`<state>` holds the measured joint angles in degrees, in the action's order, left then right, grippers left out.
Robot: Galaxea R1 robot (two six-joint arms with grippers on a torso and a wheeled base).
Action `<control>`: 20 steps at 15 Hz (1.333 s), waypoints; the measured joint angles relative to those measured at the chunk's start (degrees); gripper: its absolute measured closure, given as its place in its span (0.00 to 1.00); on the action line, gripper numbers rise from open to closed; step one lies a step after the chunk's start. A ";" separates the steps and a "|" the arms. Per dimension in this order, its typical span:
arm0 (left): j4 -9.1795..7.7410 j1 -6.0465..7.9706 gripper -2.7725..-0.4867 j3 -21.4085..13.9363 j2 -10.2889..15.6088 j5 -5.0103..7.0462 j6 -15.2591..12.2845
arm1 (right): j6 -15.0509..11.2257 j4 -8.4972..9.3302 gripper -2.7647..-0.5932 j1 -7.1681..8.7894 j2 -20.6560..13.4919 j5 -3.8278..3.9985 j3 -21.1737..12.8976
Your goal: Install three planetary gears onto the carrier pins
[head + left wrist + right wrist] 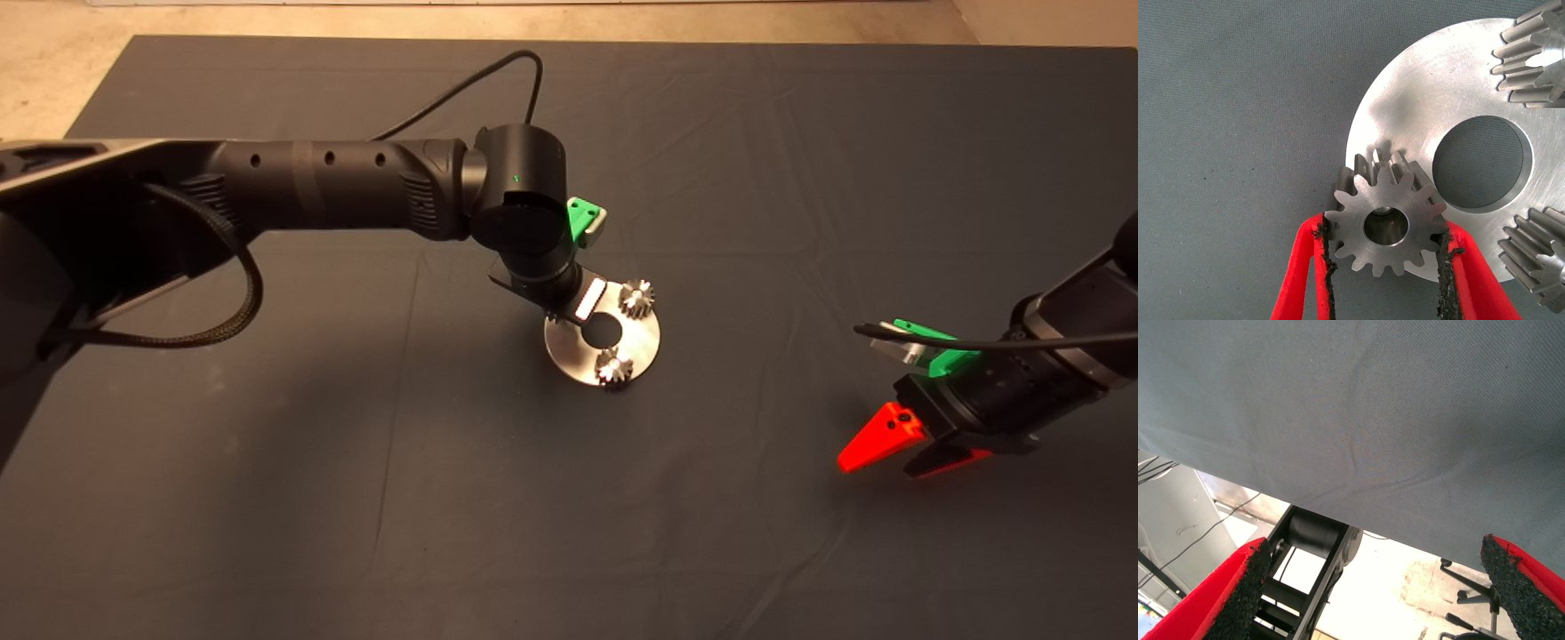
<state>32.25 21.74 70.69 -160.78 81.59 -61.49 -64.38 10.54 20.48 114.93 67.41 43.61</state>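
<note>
Left gripper (1386,257): clamped on a gear (1386,223), held at the disc (1431,87) rim over the mat (800,178). Two gears (637,298) are seated on the disc. Right gripper (898,453): fingers spread, parked well apart.

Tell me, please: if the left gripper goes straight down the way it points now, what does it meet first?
Probably the disc. The left gripper holds a gear over the disc's rim, and something shiny, maybe a pin, shows through its hole. Depth is unclear.
</note>
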 joint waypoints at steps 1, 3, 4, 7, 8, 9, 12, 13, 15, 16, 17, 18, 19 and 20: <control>0.02 -0.01 0.93 0.00 0.00 0.00 -0.01 | 0.00 0.00 0.20 0.00 0.00 0.00 0.00; 0.02 -0.02 0.92 -0.02 0.00 0.00 -0.02 | 0.00 0.00 0.20 0.00 0.01 0.00 0.00; 0.02 0.00 0.91 -0.02 0.00 0.00 -0.05 | -0.01 0.00 0.20 0.00 0.01 0.00 0.00; 0.02 -0.02 0.86 -0.02 0.00 0.00 -0.13 | 0.00 0.00 0.20 0.00 0.01 0.00 0.00; 0.02 -0.02 0.82 -0.02 0.00 -0.01 -0.15 | -0.01 0.00 0.20 0.00 0.01 0.00 0.00; 0.02 -0.01 0.81 -0.02 0.00 -0.04 -0.15 | 0.00 0.00 0.20 0.00 0.01 0.00 0.00; 0.13 0.01 0.74 -0.05 0.02 -0.06 -0.15 | -0.01 0.00 0.20 0.00 0.01 0.00 0.00; 0.13 0.01 0.70 -0.05 0.00 -0.06 -0.20 | 0.00 0.00 0.20 0.00 0.01 0.00 0.00; 0.13 0.01 0.67 -0.07 0.02 -0.09 -0.22 | -0.01 0.00 0.20 0.00 0.01 0.00 0.00; 0.13 0.01 0.64 -0.12 0.10 -0.09 -0.22 | 0.00 0.00 0.20 0.00 0.01 0.00 0.00; 0.13 0.01 0.64 -0.60 0.56 -0.17 -0.30 | -0.01 0.00 0.20 0.00 0.00 0.02 0.00; 0.15 0.04 0.64 -1.15 1.22 -0.17 -0.76 | 0.00 0.00 0.20 0.00 0.01 0.00 0.00; 0.24 0.04 0.64 -2.43 2.26 -0.17 -1.57 | 0.02 0.00 0.20 0.00 0.01 0.02 0.00; 0.30 0.04 0.64 -4.96 4.16 -0.22 -3.25 | 0.05 0.00 0.20 0.00 0.06 -0.02 0.00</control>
<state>32.55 21.77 65.73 -156.62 81.37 -64.73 -64.33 10.54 20.48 114.99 67.39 43.61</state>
